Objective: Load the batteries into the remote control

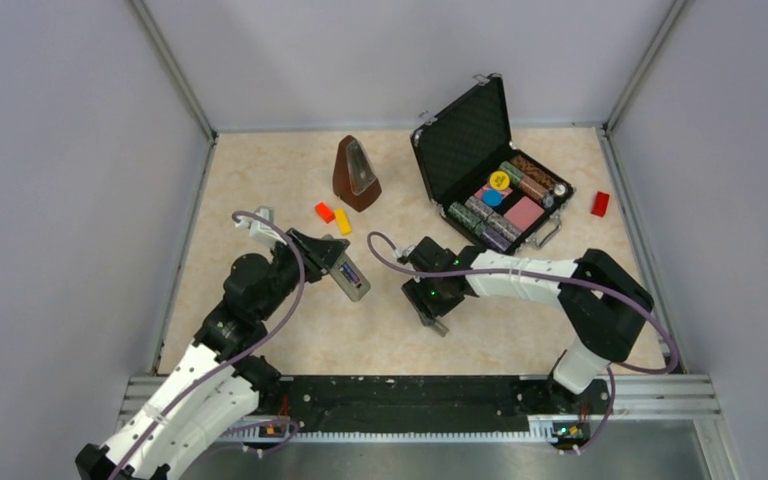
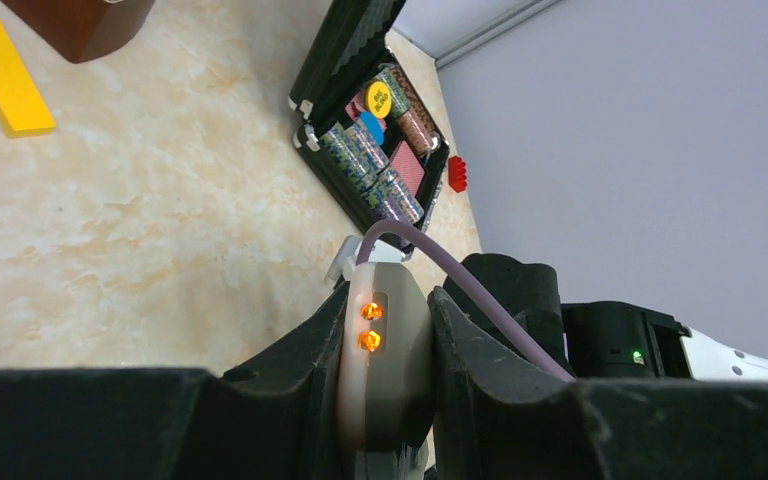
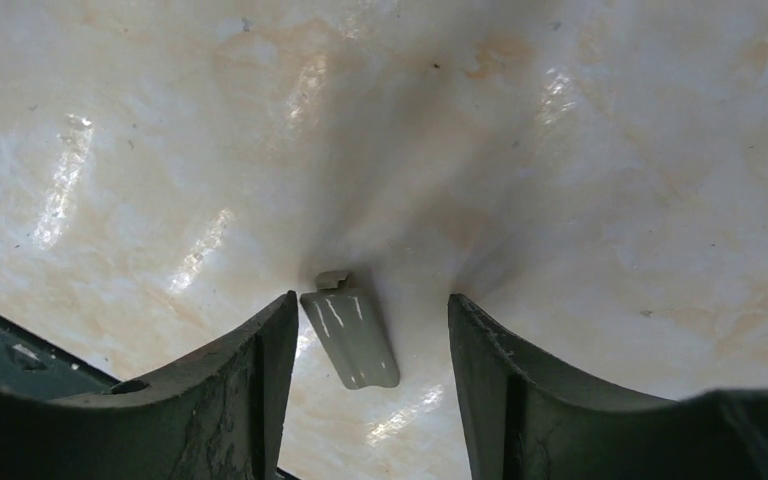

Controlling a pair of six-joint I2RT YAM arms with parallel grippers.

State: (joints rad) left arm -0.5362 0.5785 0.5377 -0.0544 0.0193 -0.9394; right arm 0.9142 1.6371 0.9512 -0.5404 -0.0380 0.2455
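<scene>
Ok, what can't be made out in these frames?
- Remote, top view: too small to tell if the purple battery has another beside it.
- Remote, left wrist view: only its end shows; the left gripper covers the rest.
- Grey cover, top view: hidden under the right gripper.

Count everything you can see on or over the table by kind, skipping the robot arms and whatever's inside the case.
Blocks: 3 (red, yellow, red)
Metronome: 1
Black case: 1
Remote control: 1
Grey cover piece: 1
Battery in view: 1, bluish-purple, in the remote
Total: 8
</scene>
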